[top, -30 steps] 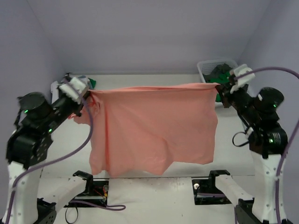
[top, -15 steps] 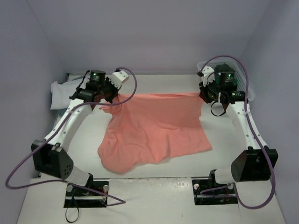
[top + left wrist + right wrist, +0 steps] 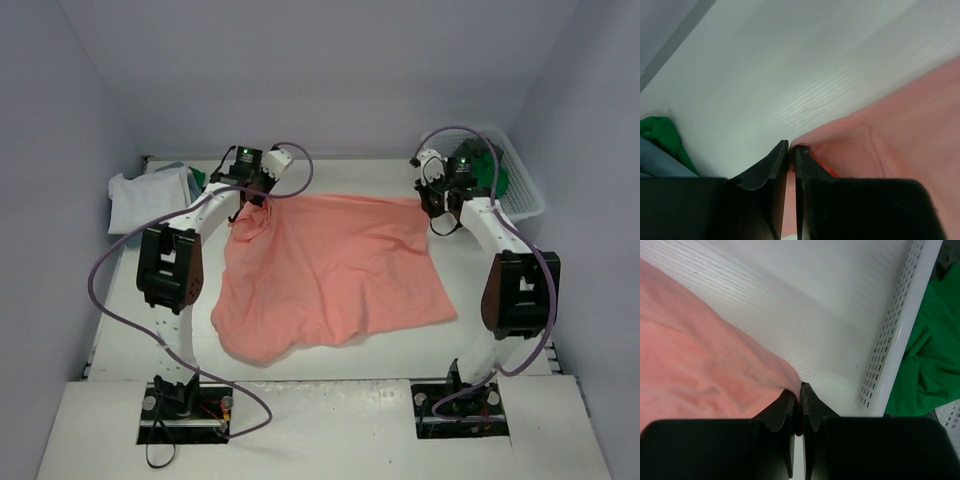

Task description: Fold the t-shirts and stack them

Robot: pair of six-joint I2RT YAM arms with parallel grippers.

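We see the shirt flat — long axis approx. L–R, sleeve end prob. leftward. L gripper and R gripper each pinched on a far corner.

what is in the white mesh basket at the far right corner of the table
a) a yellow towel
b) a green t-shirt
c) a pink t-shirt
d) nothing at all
b, a green t-shirt shows inside the basket from above and behind its perforated wall in the right wrist view, while the pink t-shirt lies spread outside it.
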